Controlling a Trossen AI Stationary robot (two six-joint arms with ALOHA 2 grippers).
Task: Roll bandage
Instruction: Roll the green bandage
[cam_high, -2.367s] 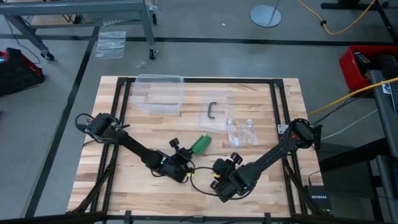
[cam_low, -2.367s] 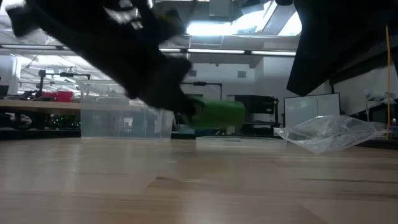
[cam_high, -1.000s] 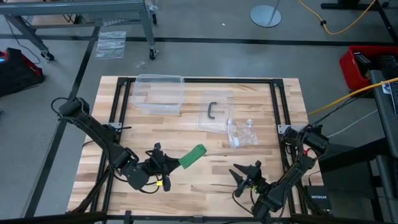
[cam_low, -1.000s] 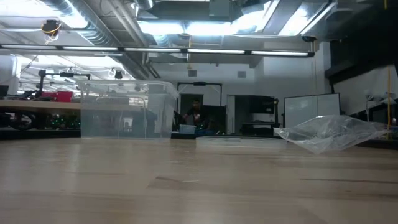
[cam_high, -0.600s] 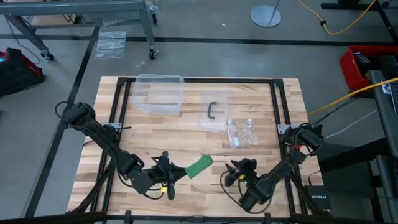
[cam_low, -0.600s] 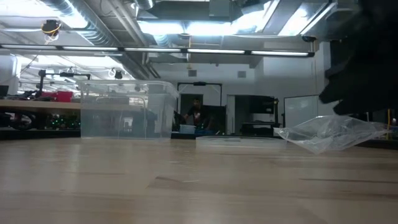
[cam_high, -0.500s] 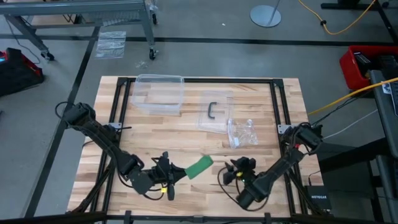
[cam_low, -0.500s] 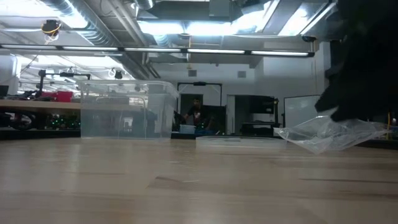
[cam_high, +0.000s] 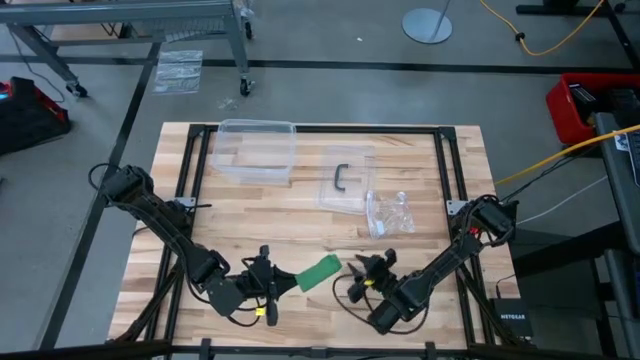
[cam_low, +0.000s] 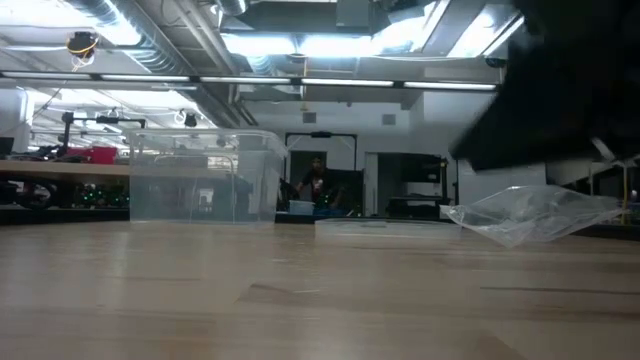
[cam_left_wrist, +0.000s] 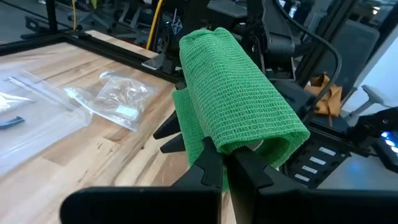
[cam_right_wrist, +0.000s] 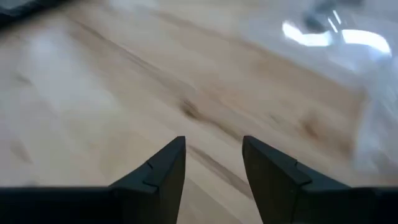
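The bandage (cam_high: 320, 271) is a bright green, flattened wad of cloth held in the air over the table's near middle. In the left wrist view the bandage (cam_left_wrist: 236, 93) stands up beyond the fingers as a folded-over loop. My left gripper (cam_high: 283, 280) is shut on it, coming from the table's left. My right gripper (cam_high: 362, 268) is open just right of the bandage with nothing between its fingers (cam_right_wrist: 168, 168). Its dark fingertips (cam_left_wrist: 166, 132) show behind the bandage in the left wrist view. My left gripper pinches the bandage's lower end (cam_left_wrist: 214, 152) between its two fingers. The fingers come nearly level from the table's left. The bandage sticks out past the fingertips toward the right, lifted clear of the table.
A clear box (cam_high: 256, 150) stands at the far left-middle, and a clear lid with a dark handle (cam_high: 343, 180) lies beside it. A clear plastic bag (cam_high: 390, 212) lies right of centre. In the low view my right arm (cam_low: 560, 90) hangs above the bag (cam_low: 535, 215).
My right gripper has moved away and back to just right of the bandage, and its wrist has rolled. My left gripper has carried the bandage a little toward the near edge, still shut on it and clear of the table.
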